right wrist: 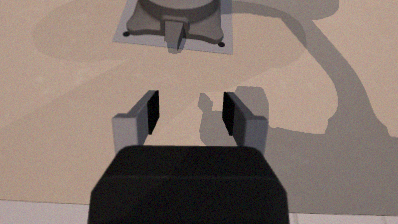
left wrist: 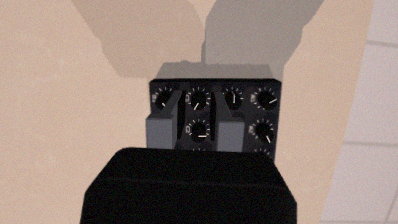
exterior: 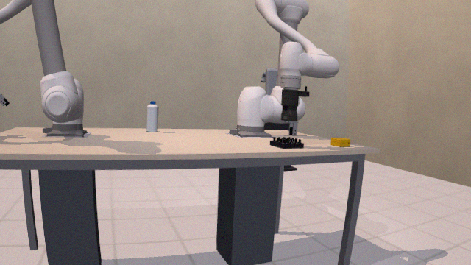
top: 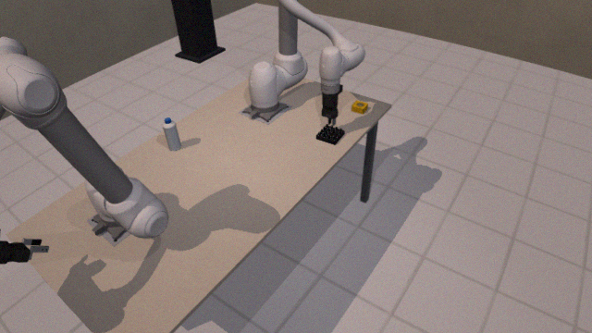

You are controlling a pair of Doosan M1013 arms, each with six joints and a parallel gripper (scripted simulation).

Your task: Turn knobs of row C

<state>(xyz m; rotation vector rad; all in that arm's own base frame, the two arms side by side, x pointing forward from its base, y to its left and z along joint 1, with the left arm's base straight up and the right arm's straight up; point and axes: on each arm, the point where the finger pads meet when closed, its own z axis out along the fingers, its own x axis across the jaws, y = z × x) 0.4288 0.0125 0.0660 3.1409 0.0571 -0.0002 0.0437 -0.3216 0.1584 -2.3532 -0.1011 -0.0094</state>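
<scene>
So the left gripper [top: 331, 121] [exterior: 293, 129] [left wrist: 197, 106] was part open, low over the knob box, nothing pinched as far as I could see. Its two fingers straddled the second column in the wrist view, one at 9 o'clock, one at 3.

Right under it sat the knob box [top: 326, 139] [exterior: 287, 145] [left wrist: 250, 115], flat on the table [top: 231, 157] [exterior: 191, 143] [left wrist: 75, 125] [right wrist: 75, 125]. Just past the fingertips, a second-row knob [left wrist: 199, 130] had its mark near 3 o'clock. Farther up, the edge-row knob [left wrist: 199, 98] above it read about 7, the next knob [left wrist: 233, 97] 12, and the corner knob [left wrist: 267, 99] 2. Couldn't spot the socket or read the letters, so no idea which row was A.

My guess: stiff little knobs, maybe slick, on a light box that could skid or twist. I'd have gripped one knob low on both sides, centred, and turned gently without pressing. Neighbours were close, so a wide finger could've nudged their marks.

Looking from the top view, the yellow block [top: 360, 107] [exterior: 340, 142] was near the box at 1 to 2 o'clock. The bottle [top: 172, 136] [exterior: 152, 118] stood upright well off at 9. Farthest was the right gripper [top: 43, 245] [exterior: 4, 100] [right wrist: 191, 104] at 8, wide open and empty.
</scene>
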